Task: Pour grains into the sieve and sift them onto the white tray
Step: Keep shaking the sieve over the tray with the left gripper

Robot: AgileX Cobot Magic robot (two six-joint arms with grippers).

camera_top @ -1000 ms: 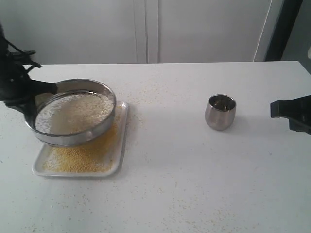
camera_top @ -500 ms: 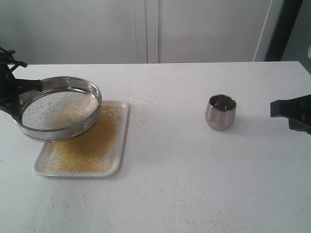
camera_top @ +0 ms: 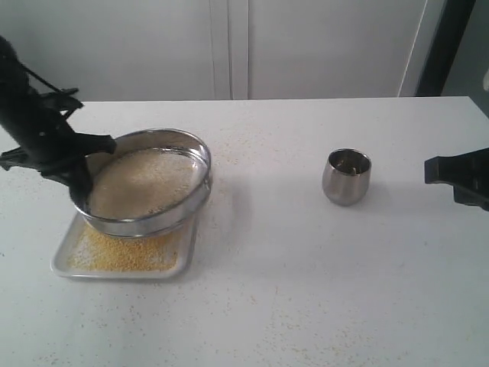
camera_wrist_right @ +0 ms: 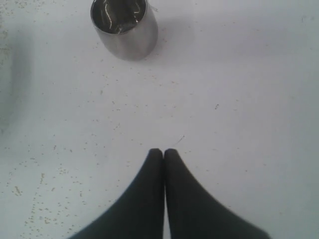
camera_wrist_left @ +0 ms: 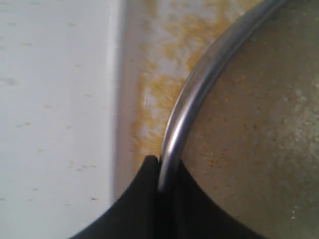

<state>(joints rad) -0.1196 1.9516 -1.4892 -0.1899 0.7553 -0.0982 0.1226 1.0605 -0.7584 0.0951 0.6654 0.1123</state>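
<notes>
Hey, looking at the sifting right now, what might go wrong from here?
1. The sieve appears to jut past the white tray on the exterior view's right, so the grains falling through could land on the table, which already has strays.
2. The left gripper pinches only the thin rim at one edge. The loaded sieve looks tilted and might slip or tip.

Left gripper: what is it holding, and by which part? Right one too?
The left gripper pinches the sieve by its steel rim. The right gripper is shut, holding nothing.
</notes>
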